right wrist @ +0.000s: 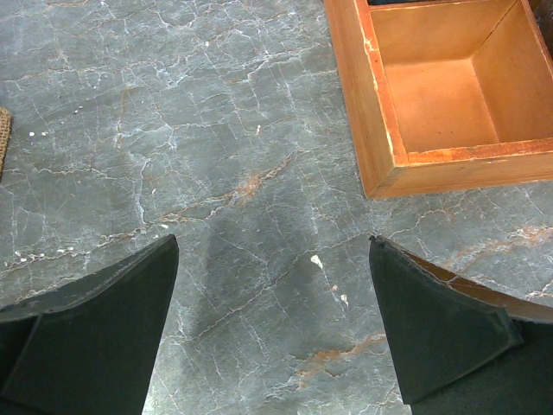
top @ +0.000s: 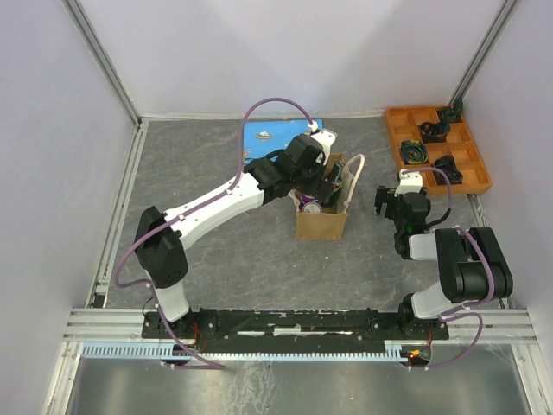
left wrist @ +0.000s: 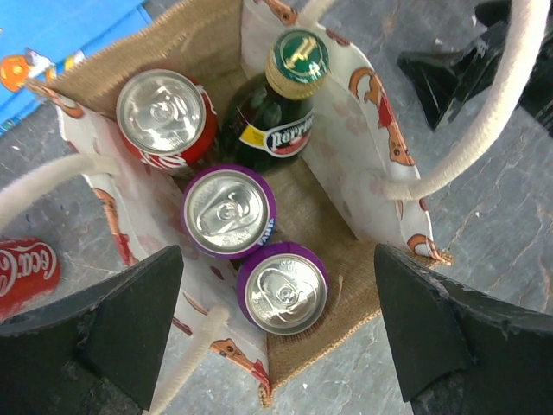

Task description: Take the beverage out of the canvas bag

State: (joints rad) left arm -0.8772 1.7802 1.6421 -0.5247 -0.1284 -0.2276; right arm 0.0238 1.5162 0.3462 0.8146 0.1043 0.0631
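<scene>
The right gripper (right wrist: 272,320) hangs over the marbled table (right wrist: 173,130), fingers spread wide with nothing between them. Only its wrist view shows a corner compartment of the orange tray (right wrist: 432,95) up close. Farther in, the canvas bag (top: 321,223) stands upright mid-table, and the left gripper (left wrist: 278,320) hovers over its mouth, jaws wide, holding nothing. The left wrist view sees best inside: a purple Fanta can (left wrist: 282,288), a second purple can (left wrist: 228,212), a red cola can (left wrist: 164,117) and a green Perrier bottle (left wrist: 276,112). Another Coca-Cola can (left wrist: 26,272) lies outside the bag. Beyond, the top view shows a blue mat (top: 268,138).

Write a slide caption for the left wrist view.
Open left gripper above the canvas bag, which holds two purple cans, a red can and a green bottle.
</scene>
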